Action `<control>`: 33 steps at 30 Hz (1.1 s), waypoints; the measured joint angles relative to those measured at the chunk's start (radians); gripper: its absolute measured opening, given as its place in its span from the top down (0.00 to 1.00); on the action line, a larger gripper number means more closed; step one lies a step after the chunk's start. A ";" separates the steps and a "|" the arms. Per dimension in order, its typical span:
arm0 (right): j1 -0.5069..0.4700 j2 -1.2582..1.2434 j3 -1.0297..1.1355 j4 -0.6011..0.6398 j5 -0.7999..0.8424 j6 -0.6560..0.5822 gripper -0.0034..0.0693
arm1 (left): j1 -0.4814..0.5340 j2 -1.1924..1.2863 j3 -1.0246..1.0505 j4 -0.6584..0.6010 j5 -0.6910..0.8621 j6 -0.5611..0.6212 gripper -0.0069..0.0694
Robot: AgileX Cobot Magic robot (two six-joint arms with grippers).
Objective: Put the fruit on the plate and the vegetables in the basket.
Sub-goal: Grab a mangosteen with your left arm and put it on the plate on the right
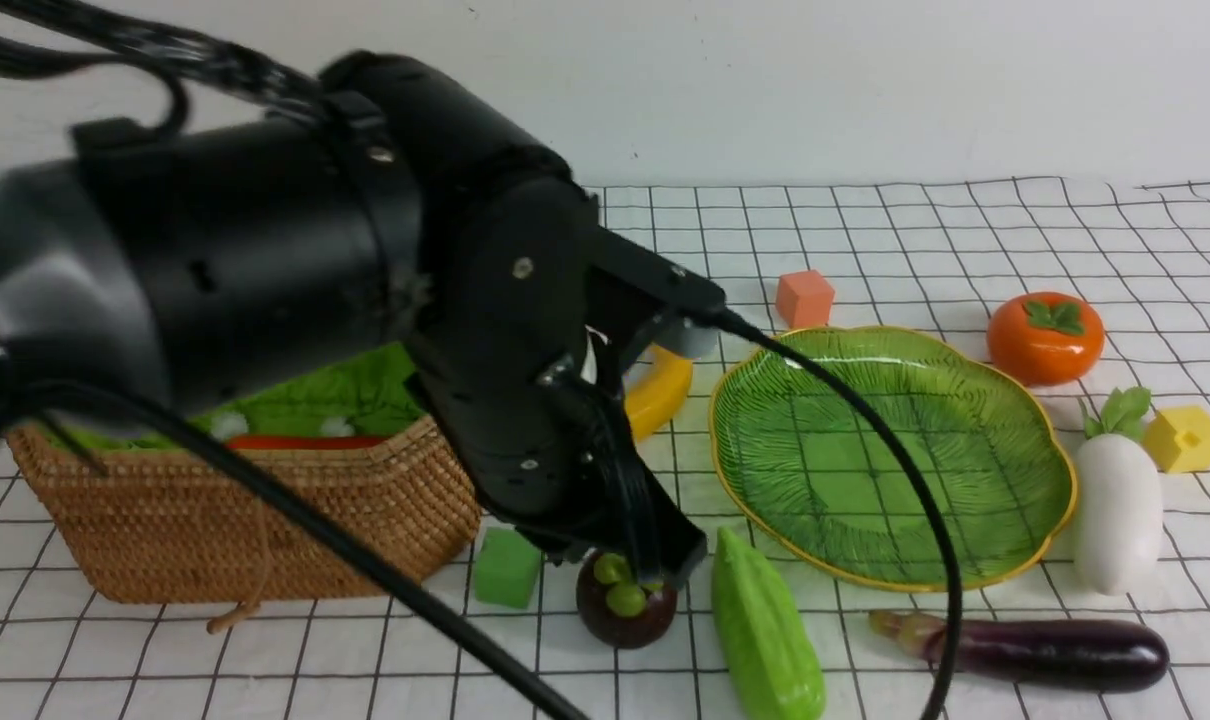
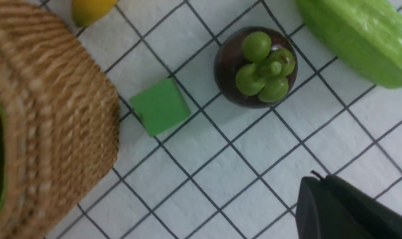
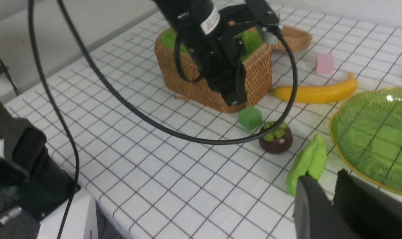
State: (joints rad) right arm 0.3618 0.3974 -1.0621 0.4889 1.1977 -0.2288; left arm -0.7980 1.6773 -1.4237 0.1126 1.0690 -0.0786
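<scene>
Clock laid flat on the white black-gridded cloth [image 1: 965, 230], twelve pointing away from the robot, centred on the plate unless we say otherwise.

Fruit: none lies on the large glossy green leaf-shaped plate with yellow rim [image 1: 985, 450]. The round dark-purple mangosteen with green cap [image 1: 625, 605] sits upright on the cloth at eight o'clock. The long yellow banana [image 1: 660, 390] lies at ten o'clock, mostly hidden behind the left arm in the front view. The orange persimmon with green leaf top [image 1: 1045, 337] stands at one o'clock, just off the rim.

Vegetables: the light-green ridged gourd [image 1: 765, 630] is at seven o'clock, its far tip near the rim. The dark-purple eggplant [image 1: 1045, 650] is at five. The white radish with green leaves [image 1: 1115, 510] is at three, just beside the rim. The brown woven wicker basket with green lining [image 1: 265, 520] stands at nine o'clock. A strip of orange [image 1: 295, 441] shows inside it; we cannot tell what it is.

Left gripper [image 1: 665, 565]: above the cloth close to the mangosteen, not touching it, fingers pressed together, holding nothing.
Right gripper [image 3: 324, 177]: seen only in its wrist view, high above the cloth, fingers a narrow slit apart, nothing between them.

Around: a green foam cube [image 1: 507, 567] lies between basket and mangosteen. A salmon-pink foam cube [image 1: 805, 298] is at eleven o'clock. A yellow foam cube [image 1: 1183, 438] is at three, beside the radish leaves. A shallow wicker lid [image 3: 295, 38] lies just behind the basket.
</scene>
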 joint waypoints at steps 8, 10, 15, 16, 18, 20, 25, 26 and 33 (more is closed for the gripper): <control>0.000 0.000 0.000 -0.003 0.066 0.001 0.77 | 0.000 0.122 -0.006 -0.001 -0.121 0.244 0.66; 0.000 0.000 0.000 -0.002 0.066 0.001 0.77 | 0.000 0.133 -0.006 -0.001 -0.169 0.264 0.48; 0.000 0.000 0.000 -0.002 0.066 0.001 0.77 | 0.000 0.164 -0.011 0.006 -0.247 0.276 0.20; 0.000 0.000 0.000 -0.002 0.066 0.001 0.77 | 0.000 0.188 -0.011 0.026 -0.268 0.277 0.15; 0.000 0.000 0.000 -0.001 0.066 0.001 0.77 | 0.000 0.220 -0.011 0.057 -0.283 0.279 0.12; 0.000 0.000 0.000 0.000 0.066 0.001 0.77 | 0.000 0.263 -0.011 0.107 -0.292 0.279 0.13; 0.000 0.000 0.000 0.016 0.066 0.001 0.77 | -0.002 0.330 -0.020 0.197 -0.296 0.264 0.20; 0.000 0.000 0.000 0.022 0.066 0.001 0.76 | -0.003 0.334 -0.023 0.208 -0.295 0.263 0.20; 0.000 0.000 0.000 0.027 0.066 0.001 0.76 | -0.012 0.338 -0.065 0.237 -0.212 0.260 0.20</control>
State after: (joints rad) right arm 0.3618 0.3974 -1.0621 0.5157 1.2633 -0.2277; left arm -0.8095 2.0157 -1.4883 0.3497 0.8569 0.1816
